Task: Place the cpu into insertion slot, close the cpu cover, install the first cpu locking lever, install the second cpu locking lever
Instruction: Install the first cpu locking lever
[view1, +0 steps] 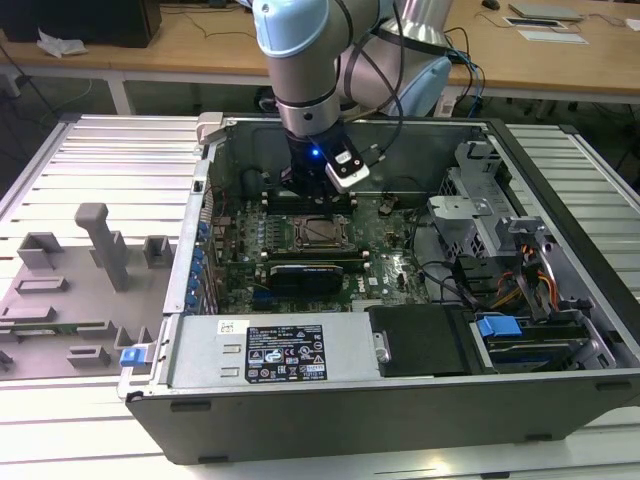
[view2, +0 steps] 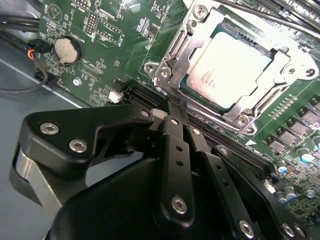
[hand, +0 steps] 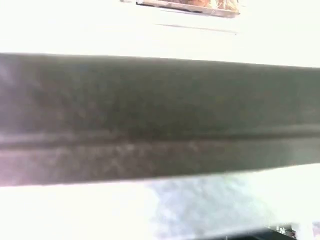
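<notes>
Lying flat in the insertion slot (view2: 223, 26), the cpu (view2: 227, 62) is seen in the second wrist view with its pale metal top showing through the window of the cpu cover (view2: 250, 102), which appears to be folded down over it. The gripper (view2: 171, 106) is held low over the motherboard (view2: 100, 30), and its fingers (view2: 172, 135) are pressed together with nothing seen between them. Their tips are aimed at the nearest corner of the socket frame, just beside it; contact cannot be told. The chip lies beyond the tips, off to one side of the line of the fingers. In the exterior view the arm is reached down into the open computer case (view1: 560, 400) on the slatted bench (view1: 100, 150), and the motherboard is mounted on the case floor.
</notes>
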